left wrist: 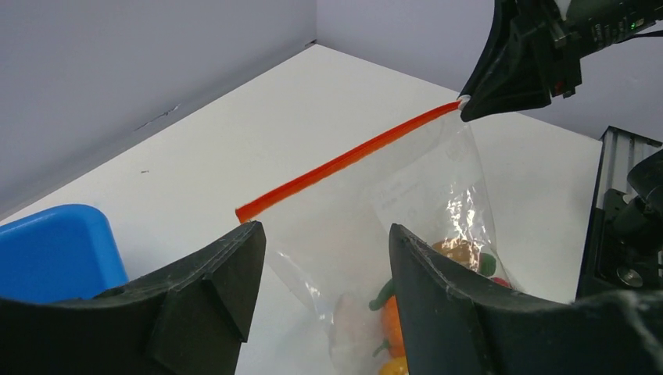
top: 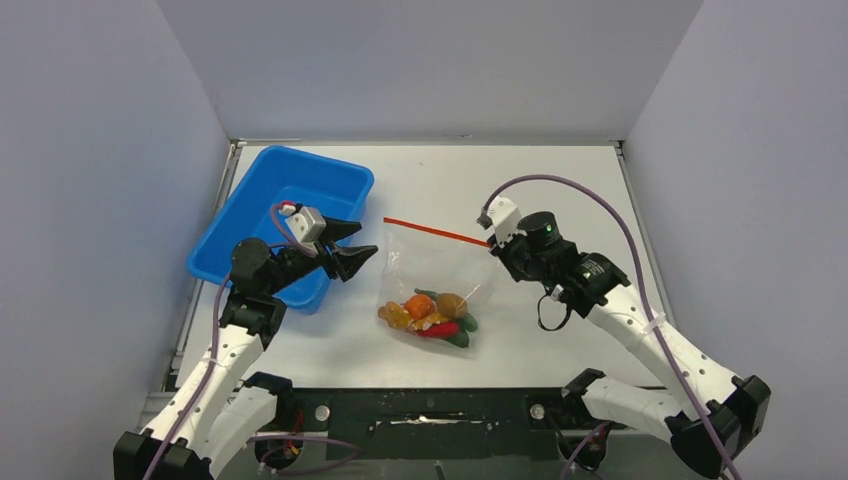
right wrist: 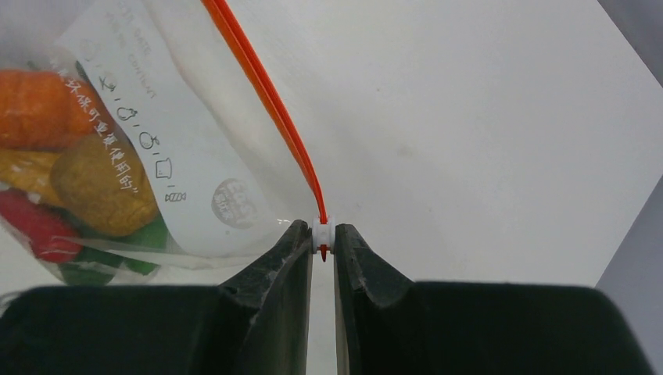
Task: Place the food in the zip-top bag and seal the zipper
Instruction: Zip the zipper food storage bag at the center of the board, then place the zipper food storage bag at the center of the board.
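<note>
The clear zip-top bag (top: pixel 432 275) lies mid-table with the food (top: pixel 430 315) inside at its near end: orange fruit, yellow-brown lumps, red chili, green piece. Its red-orange zipper (top: pixel 435 232) runs straight along the far edge. My right gripper (top: pixel 490 241) is shut on the white slider at the zipper's right end, seen in the right wrist view (right wrist: pixel 322 236) with the zipper (right wrist: pixel 266 94) stretching away and the food (right wrist: pixel 70 164) at left. My left gripper (top: pixel 362 245) is open and empty by the bag's left edge; its wrist view shows the zipper (left wrist: pixel 344 162) and bag (left wrist: pixel 406 211) past the open gripper (left wrist: pixel 324 234).
A blue plastic tray (top: pixel 280 215) stands at the left, just behind my left arm; its corner shows in the left wrist view (left wrist: pixel 59 250). Grey walls enclose the white table on three sides. The black base rail runs along the near edge.
</note>
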